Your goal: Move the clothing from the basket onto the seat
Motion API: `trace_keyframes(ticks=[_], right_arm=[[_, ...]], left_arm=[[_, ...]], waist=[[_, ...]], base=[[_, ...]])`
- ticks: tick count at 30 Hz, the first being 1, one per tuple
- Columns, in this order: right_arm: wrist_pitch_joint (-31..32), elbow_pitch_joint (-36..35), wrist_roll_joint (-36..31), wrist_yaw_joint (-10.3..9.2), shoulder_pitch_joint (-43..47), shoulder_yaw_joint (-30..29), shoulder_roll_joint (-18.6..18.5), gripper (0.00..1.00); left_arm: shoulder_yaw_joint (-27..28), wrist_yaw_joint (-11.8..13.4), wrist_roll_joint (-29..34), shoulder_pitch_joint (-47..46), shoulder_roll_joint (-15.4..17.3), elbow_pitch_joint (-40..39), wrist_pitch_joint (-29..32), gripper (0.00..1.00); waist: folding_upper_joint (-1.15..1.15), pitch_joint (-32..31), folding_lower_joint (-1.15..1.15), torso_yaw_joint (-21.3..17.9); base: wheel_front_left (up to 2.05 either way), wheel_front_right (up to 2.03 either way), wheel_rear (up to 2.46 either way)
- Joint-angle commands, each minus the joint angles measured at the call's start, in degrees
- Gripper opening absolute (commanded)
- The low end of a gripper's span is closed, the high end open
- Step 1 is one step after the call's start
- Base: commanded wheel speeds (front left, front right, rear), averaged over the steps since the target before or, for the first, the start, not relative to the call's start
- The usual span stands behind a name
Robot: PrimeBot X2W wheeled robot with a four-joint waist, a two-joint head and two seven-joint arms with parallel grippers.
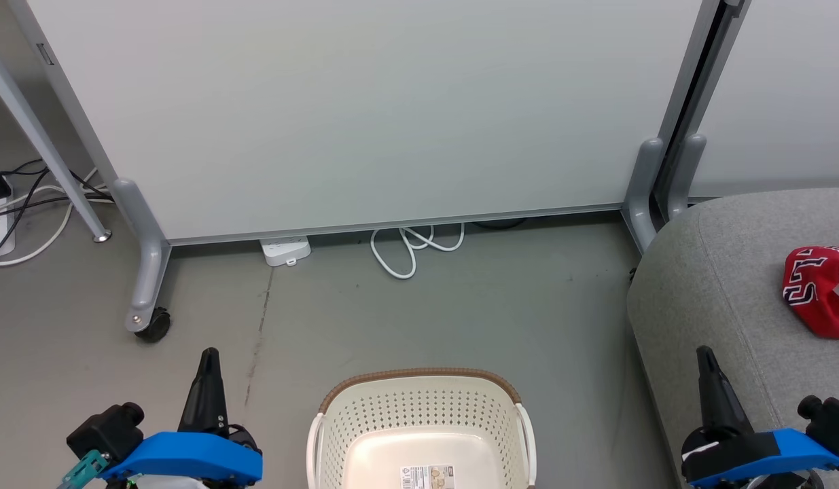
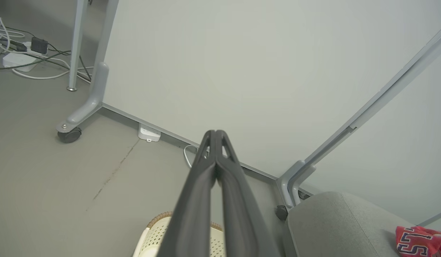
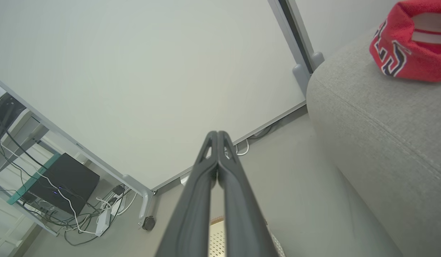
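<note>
The cream basket (image 1: 422, 414) with a brown rim stands on the floor at the bottom centre; its inside shows only a label sticker. Red clothing (image 1: 823, 288) with dark lettering lies crumpled on the grey seat (image 1: 718, 285) at the right, also seen as the clothing (image 3: 409, 43) and the clothing (image 2: 418, 242) in the wrist views. My left gripper (image 1: 208, 356) is shut and holds nothing, left of the basket. My right gripper (image 1: 706, 353) is shut and holds nothing, over the seat's front edge. The fingertips meet in both wrist views, left gripper (image 2: 216, 132), right gripper (image 3: 217, 134).
A white partition panel (image 1: 365, 109) on grey wheeled feet (image 1: 147, 319) stands behind the basket. A white power strip (image 1: 285, 250) and looped cable (image 1: 409, 248) lie at its base. More cables (image 1: 25, 204) lie at the far left.
</note>
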Motion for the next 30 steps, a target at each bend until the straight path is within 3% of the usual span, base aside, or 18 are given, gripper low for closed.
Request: trace_keyframes(ticks=[1, 30], right_arm=[[0.5, -1.0, 2.2, 0.01, -1.6, -0.2, -0.1, 0.0], [6.3, -1.6, 24.4, 0.02, -3.0, -1.1, -0.1, 0.0]], left_arm=[[0.5, -0.3, -2.1, -1.8, 0.0, -1.0, 0.4, 0.0], [3.5, -1.0, -24.6, -2.9, 0.0, -1.7, 6.2, 0.0]], waist=[[0.0, 0.0, 0.0, 0.0], [0.0, 0.4, 0.0, -0.8]], base=[[0.0, 0.0, 0.0], [0.0, 0.0, 0.0]])
